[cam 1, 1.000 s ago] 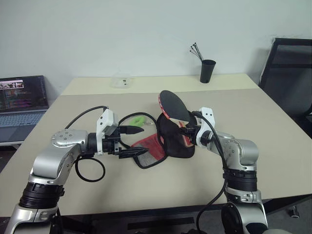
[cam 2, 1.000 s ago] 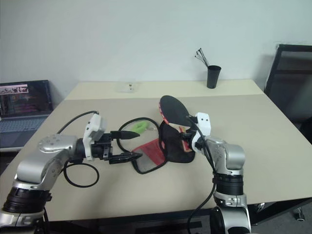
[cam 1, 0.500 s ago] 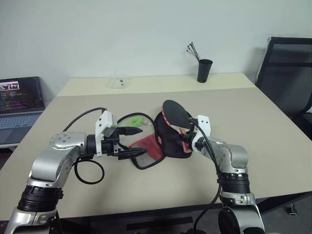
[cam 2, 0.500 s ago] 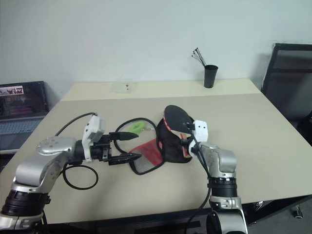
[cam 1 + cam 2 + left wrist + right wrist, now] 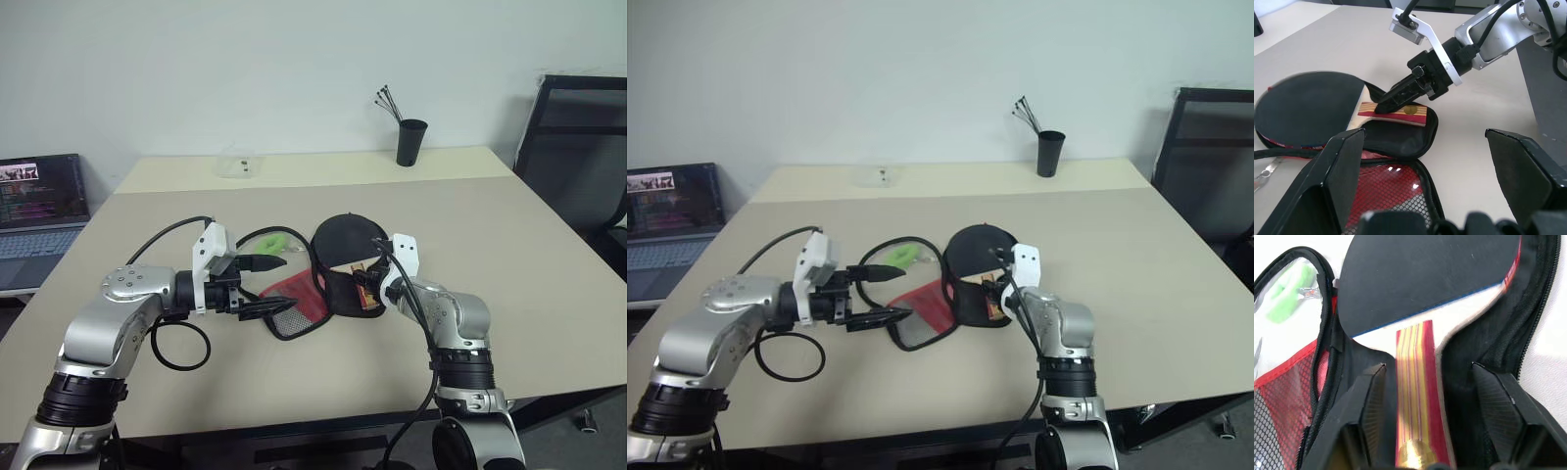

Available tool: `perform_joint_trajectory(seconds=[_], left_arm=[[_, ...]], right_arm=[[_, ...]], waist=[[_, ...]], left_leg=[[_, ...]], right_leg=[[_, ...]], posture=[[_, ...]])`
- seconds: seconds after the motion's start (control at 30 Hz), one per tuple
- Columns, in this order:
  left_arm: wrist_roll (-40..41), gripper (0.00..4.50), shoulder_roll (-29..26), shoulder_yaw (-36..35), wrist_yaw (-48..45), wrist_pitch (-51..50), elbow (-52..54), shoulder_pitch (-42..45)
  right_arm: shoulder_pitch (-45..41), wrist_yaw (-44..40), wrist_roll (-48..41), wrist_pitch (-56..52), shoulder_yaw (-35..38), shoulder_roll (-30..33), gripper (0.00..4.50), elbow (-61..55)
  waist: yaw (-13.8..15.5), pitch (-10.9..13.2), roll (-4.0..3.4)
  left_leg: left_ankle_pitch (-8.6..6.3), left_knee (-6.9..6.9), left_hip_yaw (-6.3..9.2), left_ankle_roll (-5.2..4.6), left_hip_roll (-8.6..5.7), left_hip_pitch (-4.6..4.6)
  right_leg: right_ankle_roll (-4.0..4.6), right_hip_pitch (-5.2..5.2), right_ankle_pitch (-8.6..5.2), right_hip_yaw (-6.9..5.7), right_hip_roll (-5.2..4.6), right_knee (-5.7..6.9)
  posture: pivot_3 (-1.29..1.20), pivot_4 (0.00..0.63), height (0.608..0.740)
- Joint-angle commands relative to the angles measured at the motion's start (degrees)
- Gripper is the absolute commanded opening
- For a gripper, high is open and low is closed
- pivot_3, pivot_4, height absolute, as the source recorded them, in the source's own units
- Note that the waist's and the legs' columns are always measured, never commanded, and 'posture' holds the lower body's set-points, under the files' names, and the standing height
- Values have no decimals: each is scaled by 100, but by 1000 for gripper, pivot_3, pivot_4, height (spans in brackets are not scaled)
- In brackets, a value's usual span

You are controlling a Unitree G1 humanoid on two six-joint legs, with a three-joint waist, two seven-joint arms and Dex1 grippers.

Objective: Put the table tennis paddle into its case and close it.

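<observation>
Open table on the right and front; the middle is crowded.

The table (image 5: 549, 245) is bare in the right half of the frame and along its lower edge. In the centre the open case (image 5: 328, 289) with the paddle (image 5: 343, 240) blocks the way, the right gripper (image 5: 1382, 105) is over the handle, the left gripper (image 5: 266, 286) is near its flap. A black cup (image 5: 411, 142) stands at the far edge.
</observation>
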State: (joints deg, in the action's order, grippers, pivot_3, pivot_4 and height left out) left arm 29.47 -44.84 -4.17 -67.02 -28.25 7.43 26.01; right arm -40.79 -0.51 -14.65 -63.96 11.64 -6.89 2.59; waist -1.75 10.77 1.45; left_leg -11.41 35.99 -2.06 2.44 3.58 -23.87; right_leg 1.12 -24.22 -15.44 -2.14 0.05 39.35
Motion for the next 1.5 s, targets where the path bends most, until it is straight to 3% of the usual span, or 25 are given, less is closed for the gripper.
perform_joint_trajectory(seconds=[0.03, 0.3, 0.53, 1.2, 1.33, 1.5], left_arm=[[140, 4309, -32, -165, -1, 74, 211, 10], [188, 4309, -77, -212, 26, 56, 231, -25], [90, 4309, -112, -365, 176, 126, 22, -80], [-96, 4309, -232, -404, 131, 344, -269, -136], [-205, 4309, -254, -470, 255, 429, -397, -179], [-603, 4309, -205, -515, 718, 688, -786, -263]], right_arm=[[1, 107, -106, -32, -58, -141, 2836, -290], [79, -338, -401, -400, -355, 275, 2836, -1126], [689, -1152, -693, -620, -908, 1299, 2836, -1871], [1172, -1308, -702, -414, -1478, 1269, 2836, -1891], [1138, -1524, -740, -404, -1422, 1712, 2836, -2088], [1023, -2404, -1368, -627, -1226, 2566, 2836, -2754]], waist=[[0, 0, 0], [2, 0, 0], [7, -2, 4], [-9, -3, 5], [-1, -3, 5], [4, -3, 5]], left_leg=[[0, 0, 0, 0, 0, 0], [0, -3, 2, 0, 1, -1], [-1, -7, 4, -1, -1, -2], [-2, -10, 3, -1, 5, -1], [-2, -10, 3, -1, 4, -2], [-2, -11, 2, -1, 1, -2]], right_leg=[[0, 0, 0, 0, 0, 0], [0, 0, 0, -2, 0, -6], [-1, 8, 0, -6, 0, -25], [-1, 5, 0, -6, 0, -28], [-1, 6, 0, -6, 0, -29], [-1, 6, 0, -6, 0, -31]], posture=[[0, 150, 740], [0, 150, 740], [0, 150, 740], [0, 150, 740], [0, 150, 740], [0, 150, 740]])
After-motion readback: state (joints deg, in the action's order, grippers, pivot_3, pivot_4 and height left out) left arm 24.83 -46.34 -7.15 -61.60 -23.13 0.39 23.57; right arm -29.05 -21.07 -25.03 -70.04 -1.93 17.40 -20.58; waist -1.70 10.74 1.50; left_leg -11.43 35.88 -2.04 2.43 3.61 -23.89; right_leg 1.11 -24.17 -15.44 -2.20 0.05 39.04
